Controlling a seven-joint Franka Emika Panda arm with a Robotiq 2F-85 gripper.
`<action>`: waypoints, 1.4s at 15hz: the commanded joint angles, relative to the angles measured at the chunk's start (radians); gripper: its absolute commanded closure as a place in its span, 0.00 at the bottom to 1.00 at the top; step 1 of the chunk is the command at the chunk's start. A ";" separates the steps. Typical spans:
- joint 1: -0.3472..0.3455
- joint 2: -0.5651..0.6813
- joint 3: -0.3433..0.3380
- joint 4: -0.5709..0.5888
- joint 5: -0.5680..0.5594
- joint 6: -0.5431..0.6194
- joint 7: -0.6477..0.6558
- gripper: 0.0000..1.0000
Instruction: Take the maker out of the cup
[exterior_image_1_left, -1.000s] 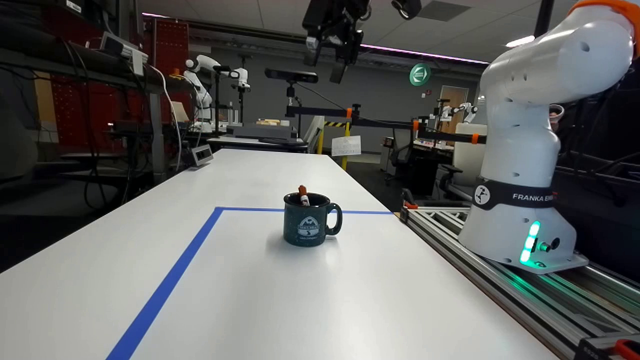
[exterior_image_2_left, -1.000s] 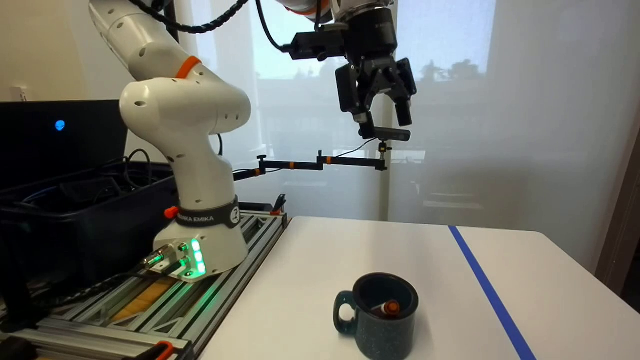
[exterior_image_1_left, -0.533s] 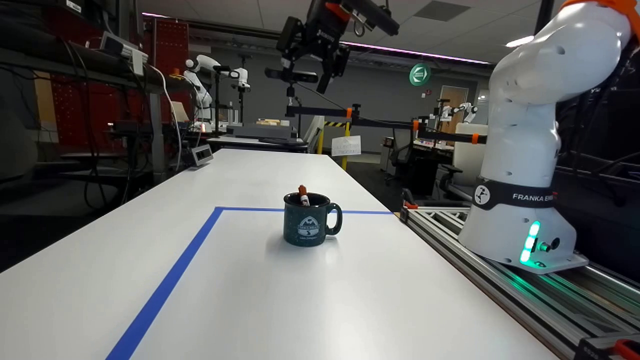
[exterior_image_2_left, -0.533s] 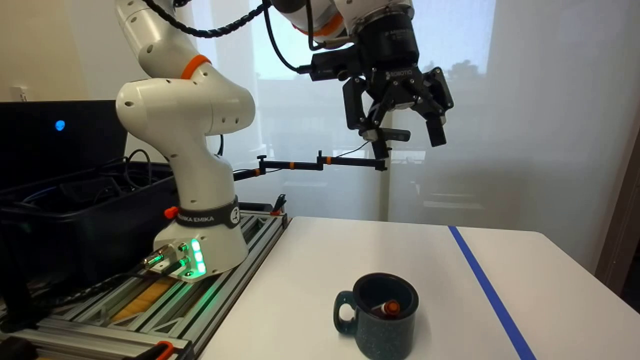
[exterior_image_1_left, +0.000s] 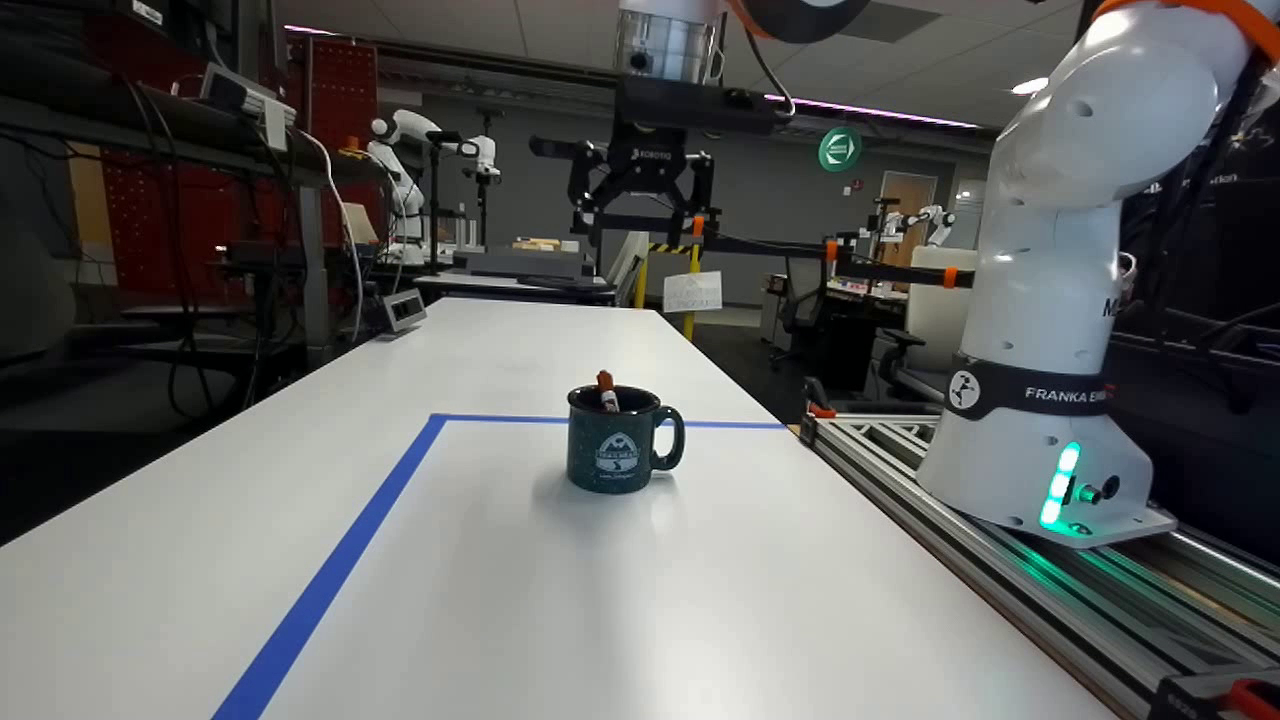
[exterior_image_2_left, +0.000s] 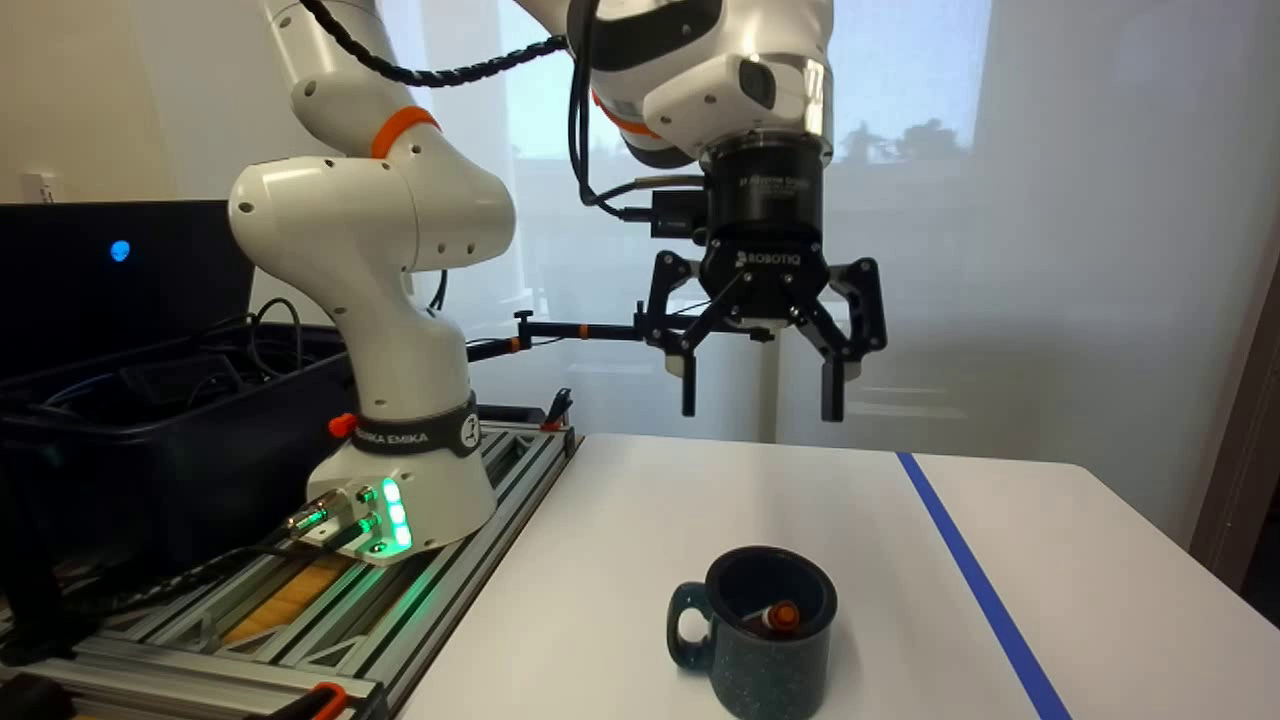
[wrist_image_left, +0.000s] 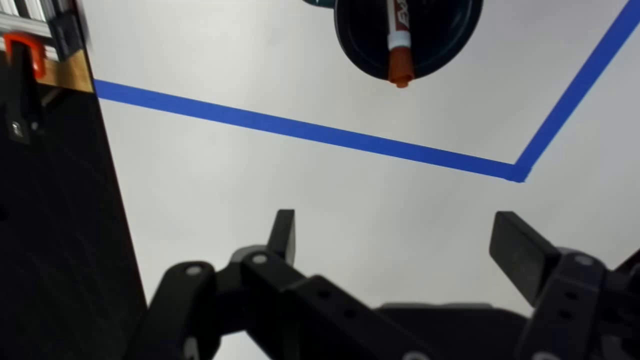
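Spread, low in the wrist view, the gripper (wrist_image_left: 395, 227) is seemingly being called to pinch the marker (wrist_image_left: 399, 42), top centre, by its cap (wrist_image_left: 401, 65) (sparing the mug (wrist_image_left: 452, 50)).

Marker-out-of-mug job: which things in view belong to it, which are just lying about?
Belongs to the job:
brown-capped marker
speckled dark-green mug
Robotiq gripper

Not part of it:
blue tape
orange-handled clamp
black storage bin
paper sheet

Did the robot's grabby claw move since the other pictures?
Yes, downward. In an exterior view, the gripper now shows lower, its fingertips closer to the far edge of the white table than in the earlier pictures.
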 joint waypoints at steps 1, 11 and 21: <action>0.047 0.069 -0.006 0.003 -0.087 -0.047 0.204 0.00; 0.198 0.185 -0.116 0.008 -0.204 0.017 0.344 0.00; 0.265 0.286 -0.221 0.010 -0.230 0.158 0.363 0.00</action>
